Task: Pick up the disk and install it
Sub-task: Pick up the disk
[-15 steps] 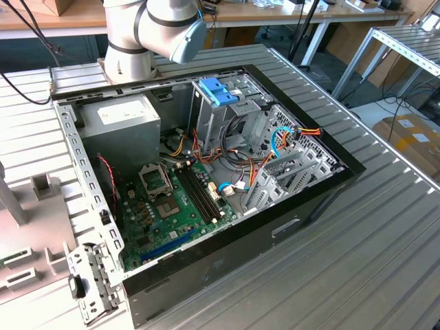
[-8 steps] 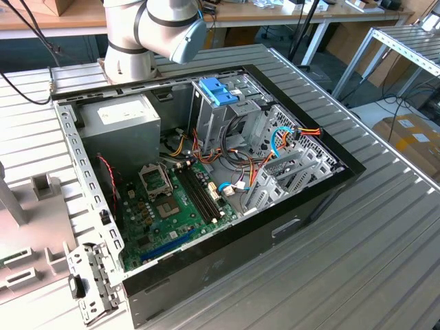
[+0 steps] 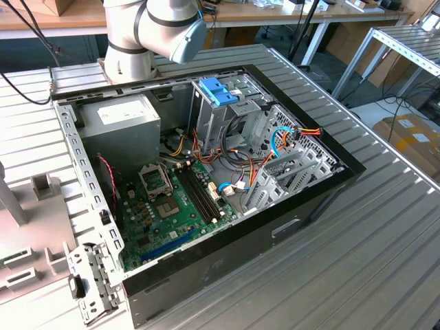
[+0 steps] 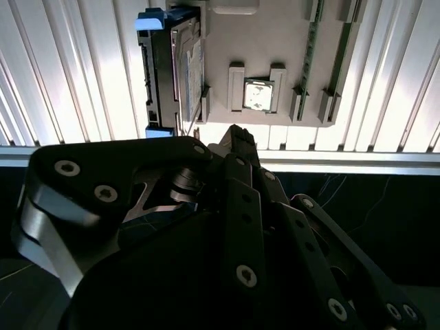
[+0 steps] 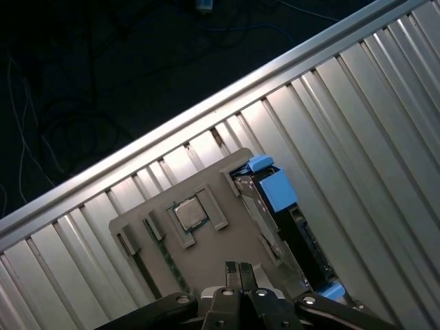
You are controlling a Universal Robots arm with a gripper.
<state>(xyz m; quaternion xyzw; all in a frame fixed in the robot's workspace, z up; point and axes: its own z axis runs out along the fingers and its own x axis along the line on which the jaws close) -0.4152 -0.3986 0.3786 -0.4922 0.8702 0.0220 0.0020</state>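
The disk (image 5: 278, 188) stands on edge in a slot at the side of a grey holder plate (image 5: 230, 230). It is a dark drive in a black carrier frame. The second wrist view shows the disk (image 4: 162, 75) with a blue tab at each end. My gripper (image 5: 238, 267) hangs above the plate's edge, a little aside from the disk. In both wrist views its dark fingertips press together with nothing between them. In the second wrist view the gripper (image 4: 237, 132) points at the plate's near edge.
The holder plate also carries a processor chip (image 4: 258, 94) and a memory stick (image 4: 309, 55). The ribbed table ends at a metal edge (image 5: 206, 113) with dark floor beyond. In the exterior view an open computer case (image 3: 206, 172) holds a blue-latched bracket (image 3: 218, 89) on its drive cage.
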